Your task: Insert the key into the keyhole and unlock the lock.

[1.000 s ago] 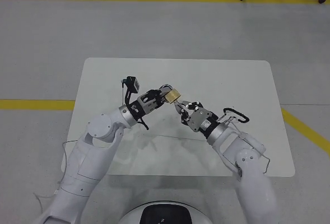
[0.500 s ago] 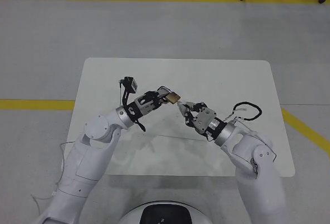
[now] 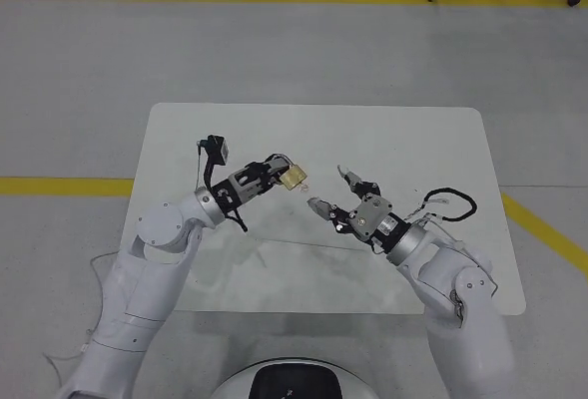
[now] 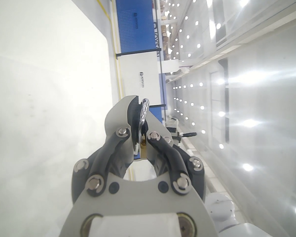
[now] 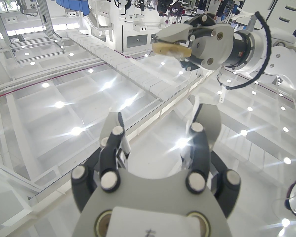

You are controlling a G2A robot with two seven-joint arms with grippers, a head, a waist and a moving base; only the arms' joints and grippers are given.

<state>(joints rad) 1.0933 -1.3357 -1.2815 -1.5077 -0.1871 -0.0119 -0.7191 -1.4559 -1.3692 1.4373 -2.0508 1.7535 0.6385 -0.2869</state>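
Right gripper (image 3: 327,189) (now open) off lock (image 3: 293,177)

I see that the lock (image 3: 293,177) is brass yellow. The desk (image 3: 423,140) is plain white. The floor (image 3: 64,70) is pale grey, with a yellow stripe (image 3: 44,186) across it.

- Blue panel (image 4: 135,23), beyond the table (image 4: 39,50) corner: small dark logo with a wordmark.
- White panel (image 4: 141,80), just beside the blue one: small dark logo and a print line.
- White label (image 5: 148,225) on the right gripper (image 5: 160,114) housing: one dark character, cut off.
- Yellow floor stripe (image 3: 44,186), nine o'clock of the table in the top view: plain marking line.
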